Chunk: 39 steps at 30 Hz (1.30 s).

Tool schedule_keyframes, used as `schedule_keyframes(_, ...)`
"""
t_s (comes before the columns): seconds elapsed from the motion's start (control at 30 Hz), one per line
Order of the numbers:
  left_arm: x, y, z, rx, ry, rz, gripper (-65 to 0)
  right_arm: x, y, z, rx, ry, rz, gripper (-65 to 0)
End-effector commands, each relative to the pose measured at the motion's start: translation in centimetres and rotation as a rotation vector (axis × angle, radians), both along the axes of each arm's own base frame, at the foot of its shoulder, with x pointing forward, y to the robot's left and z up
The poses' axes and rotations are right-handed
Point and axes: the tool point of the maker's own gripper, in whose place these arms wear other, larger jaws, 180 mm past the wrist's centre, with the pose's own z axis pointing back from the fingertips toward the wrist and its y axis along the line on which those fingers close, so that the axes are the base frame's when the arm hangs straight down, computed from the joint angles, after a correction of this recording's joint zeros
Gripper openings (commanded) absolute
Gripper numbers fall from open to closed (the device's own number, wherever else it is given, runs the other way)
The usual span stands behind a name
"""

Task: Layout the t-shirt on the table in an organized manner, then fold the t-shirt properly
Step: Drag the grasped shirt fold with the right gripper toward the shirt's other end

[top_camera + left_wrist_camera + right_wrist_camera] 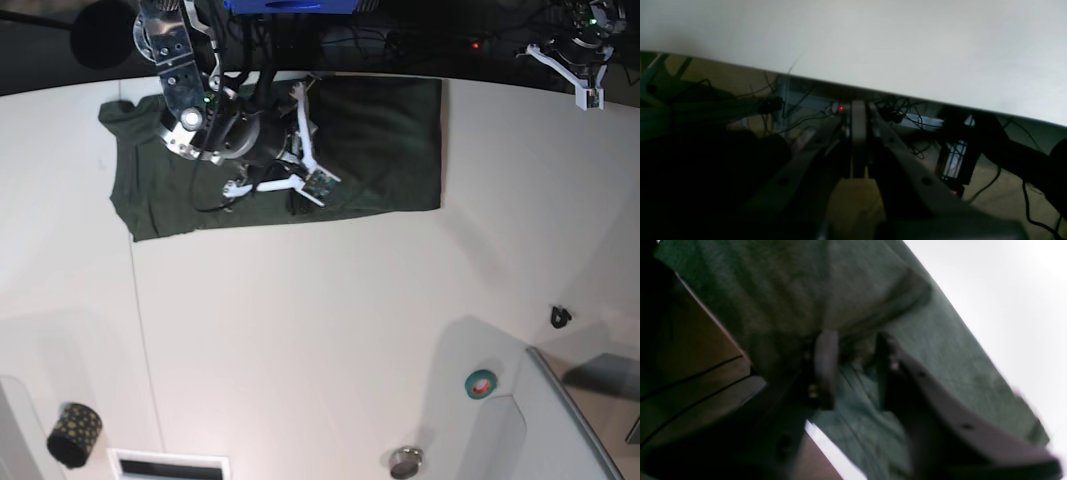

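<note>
Left wrist view: left hand (859,110) is pressed shut, fingers together, holding nothing. It hangs off the far edge of the white surface (893,43), which fills the top of the picture. Below the edge: dark tangle of cables (893,111), a small red light (840,108), dim floor. No shirt here.

Right wrist view: blurred. Right hand (853,343) sits low over the green shirt (780,290), its two fingers (825,363) parted with a clear gap. A raised fold of cloth lies right at the tips, bunched between them; cannot tell whether it is pinched or only touched. Shirt runs diagonally across the picture, white surface to the upper right, darker brown area to the left.

Base view: shirt (390,140) lies spread near the far edge of the surface (330,330), roughly rectangular, one sleeve poking out at the far left corner. Right arm reaches over its middle, hand (300,185) down on the cloth where a small fold is lifted. Left hand (590,95) is at the far right corner, well apart from the shirt. On the near part of the surface: dotted roll (74,434), teal tape ring (481,382), small round metal piece (405,462), small black bit (560,317), grey tray (580,410) at the right corner.
</note>
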Motion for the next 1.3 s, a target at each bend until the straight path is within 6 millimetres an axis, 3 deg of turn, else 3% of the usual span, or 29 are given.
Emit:
schedule_keyframes(0.0,0.3,0.9,0.8,0.027,-0.018,-0.003,-65.0,0.1,1.3,0.5,0.039,-0.008,0.022,-57.3)
schedule_keyframes(0.27,-0.1,0.9,0.8,0.027,-0.010,-0.004,-65.0,-0.4,1.5,-2.6,0.003,0.075,0.050,-59.3)
schedule_keyframes(0.47,0.0,0.9,0.8,0.027,-0.012,-0.004,-65.0,2.2,-2.3,-3.6,-0.029,0.087,-0.070,-59.3)
schedule_keyframes(0.6,0.2,0.9,0.8,0.027,-0.015,-0.004,-65.0,3.1,-3.4,-4.0,-0.043,0.095,-0.100,-59.3)
schedule_keyframes(0.9,0.1,0.9,0.8,0.027,-0.013,-0.004,-65.0,5.7,-1.7,-0.4,0.005,-0.016,-0.089,-59.1)
schedule_keyframes(0.97,0.0,0.9,0.8,0.028,-0.013,-0.004,-65.0,5.9,-0.9,-0.5,0.002,-0.016,-0.059,-59.1)
schedule_keyframes(1.13,-0.1,0.8,0.7,0.025,-0.012,-0.003,-65.0,6.4,-0.4,-3.3,-0.037,0.064,-0.019,-59.1)
schedule_keyframes(1.27,0.2,0.5,0.8,0.019,-0.024,-0.002,-65.0,8.3,-2.4,-5.2,-0.062,0.130,-0.077,-59.1)
